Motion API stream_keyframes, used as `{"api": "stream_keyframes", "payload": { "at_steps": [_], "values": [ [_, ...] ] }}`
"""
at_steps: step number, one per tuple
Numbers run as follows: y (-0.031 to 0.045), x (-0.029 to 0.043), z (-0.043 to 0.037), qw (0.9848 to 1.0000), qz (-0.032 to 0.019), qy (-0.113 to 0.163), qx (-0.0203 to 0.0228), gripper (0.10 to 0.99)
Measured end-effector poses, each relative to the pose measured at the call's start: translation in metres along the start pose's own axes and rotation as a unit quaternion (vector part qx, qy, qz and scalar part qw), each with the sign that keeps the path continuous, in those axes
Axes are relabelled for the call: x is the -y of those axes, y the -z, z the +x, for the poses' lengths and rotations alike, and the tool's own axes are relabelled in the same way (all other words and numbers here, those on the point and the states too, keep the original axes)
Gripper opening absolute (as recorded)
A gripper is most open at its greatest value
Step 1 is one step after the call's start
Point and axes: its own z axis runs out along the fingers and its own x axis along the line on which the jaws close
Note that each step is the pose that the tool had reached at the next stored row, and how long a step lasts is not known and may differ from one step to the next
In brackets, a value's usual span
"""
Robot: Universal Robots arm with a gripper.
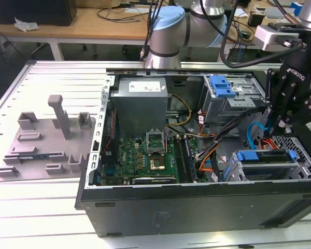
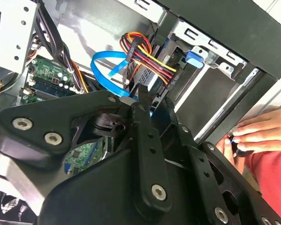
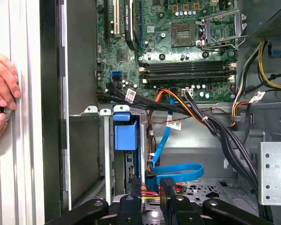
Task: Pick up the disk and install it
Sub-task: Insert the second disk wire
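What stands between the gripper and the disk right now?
A looped blue data cable and a bundle of red, orange and yellow power wires lie just above the disk, directly beneath the gripper.

This is a robotics lab or electronics workshop — the signs are all around. An open desktop computer case (image 1: 197, 202) lies on its side on a white slatted metal workbench (image 1: 36, 218), its green motherboard (image 1: 145, 158) and cable bundles laid bare. A grey fixture plate (image 1: 41, 142) with moulded holders sits beside it. The pale blue joint of a robot arm (image 1: 168, 31) stands behind the case, and past it run wooden desks (image 1: 93, 23) strewn with wires — plainly a working test room.
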Motion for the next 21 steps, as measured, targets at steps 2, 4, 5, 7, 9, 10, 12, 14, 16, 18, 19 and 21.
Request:
{"api": "stream_keyframes", "payload": {
  "at_steps": [2,4,5,7,9,10,12,14,16,18,19,21],
  "values": [
    [-0.0009,-0.0003,-0.0001,1.0000,-0.0006,-0.004,-0.0006,0.306],
    [-0.0021,-0.0009,-0.0003,1.0000,-0.0015,-0.010,-0.0014,0.306],
    [-0.0025,-0.0014,-0.0003,0.9999,-0.0017,-0.011,-0.0017,0.306],
    [-0.0037,-0.0030,-0.0004,0.9999,-0.0022,-0.015,-0.0023,0.306],
    [-0.0040,-0.0049,-0.0004,0.9999,-0.0024,-0.016,-0.0046,0.306],
    [-0.0041,-0.0055,-0.0004,0.9998,-0.0023,-0.017,-0.0065,0.306],
    [-0.0048,-0.0061,-0.0006,0.9998,-0.0019,-0.017,-0.0136,0.306],
    [-0.0054,-0.0067,-0.0015,0.9997,-0.0018,-0.017,-0.0172,0.306],
    [-0.0053,-0.0074,-0.0033,0.9997,-0.0018,-0.017,-0.0176,0.306],
    [-0.0049,-0.0077,-0.0063,0.9997,-0.0018,-0.017,-0.0176,0.306],
    [-0.0048,-0.0078,-0.0068,0.9997,-0.0017,-0.017,-0.0176,0.306],
    [-0.0047,-0.0078,-0.0072,0.9997,-0.0017,-0.017,-0.0179,0.306]
  ]
}}
